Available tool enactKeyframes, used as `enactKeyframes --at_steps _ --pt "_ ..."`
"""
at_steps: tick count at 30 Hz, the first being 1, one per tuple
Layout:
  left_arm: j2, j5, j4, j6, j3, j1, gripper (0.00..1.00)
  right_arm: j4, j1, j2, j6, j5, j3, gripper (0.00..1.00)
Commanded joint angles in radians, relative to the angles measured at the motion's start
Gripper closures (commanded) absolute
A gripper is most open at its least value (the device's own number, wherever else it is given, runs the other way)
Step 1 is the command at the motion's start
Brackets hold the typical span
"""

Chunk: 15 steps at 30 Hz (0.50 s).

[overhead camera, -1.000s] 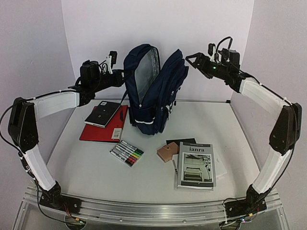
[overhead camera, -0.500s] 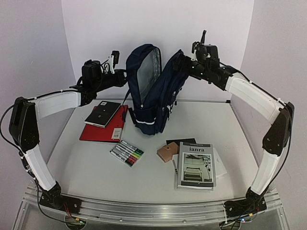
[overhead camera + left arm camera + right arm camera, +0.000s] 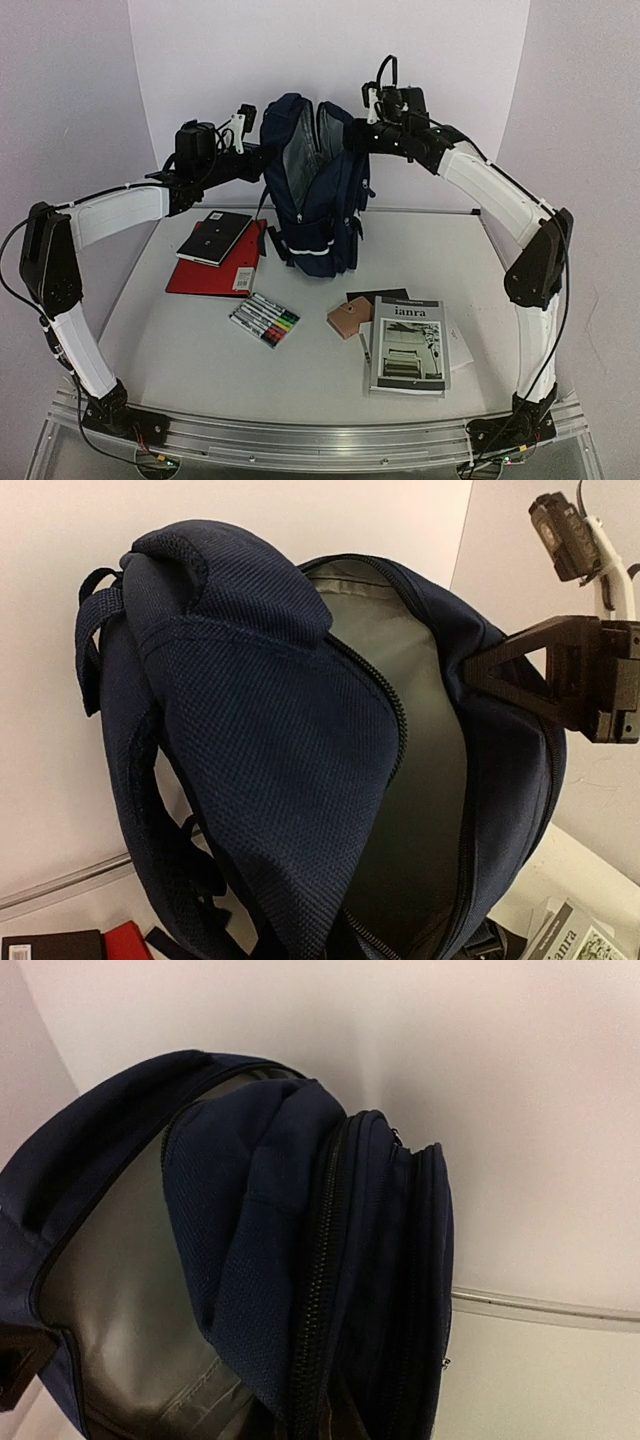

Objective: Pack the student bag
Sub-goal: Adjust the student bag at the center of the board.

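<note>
The student bag (image 3: 315, 200), navy blue with grey lining, stands upright at the back of the table with its main zip open. My left gripper (image 3: 262, 155) is shut on the top of its rear panel. My right gripper (image 3: 350, 140) is shut on the top edge of its front flap. In the left wrist view the bag (image 3: 270, 730) fills the frame and hides my own fingers; the right gripper (image 3: 530, 675) shows pressed against the flap. The right wrist view looks across the bag (image 3: 260, 1240) toward the wall behind, with the fingers buried in fabric.
A black notebook (image 3: 214, 237) lies on a red notebook (image 3: 215, 268) left of the bag. In front lie a pack of markers (image 3: 265, 319), a tan pouch (image 3: 348, 319) and a grey book (image 3: 408, 345). Walls stand close behind and on both sides.
My right arm swung left from beside the bag to its front flap, and its jaws closed there. The bag's opening has narrowed. The left arm has barely moved.
</note>
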<state>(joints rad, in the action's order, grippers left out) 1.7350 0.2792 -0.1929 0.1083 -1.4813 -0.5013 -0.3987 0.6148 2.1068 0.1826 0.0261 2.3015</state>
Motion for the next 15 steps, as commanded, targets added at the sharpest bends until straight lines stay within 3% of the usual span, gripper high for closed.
enactKeyframes --at_steps 1,6,11,15 --pt "-0.068 -0.058 0.036 -0.179 -0.085 0.003 1.00 0.161 0.010 -0.042 -0.256 -0.140 0.094 1.00" --pt "-0.071 -0.072 0.039 -0.146 -0.028 0.003 1.00 0.190 0.010 -0.079 -0.239 -0.068 -0.095 1.00" --pt "-0.078 -0.171 0.001 0.085 0.096 0.009 1.00 0.213 0.010 -0.122 -0.002 0.129 -0.318 1.00" --pt "-0.075 -0.161 0.010 0.202 0.140 0.020 1.00 0.258 0.010 -0.165 0.087 0.111 -0.438 1.00"
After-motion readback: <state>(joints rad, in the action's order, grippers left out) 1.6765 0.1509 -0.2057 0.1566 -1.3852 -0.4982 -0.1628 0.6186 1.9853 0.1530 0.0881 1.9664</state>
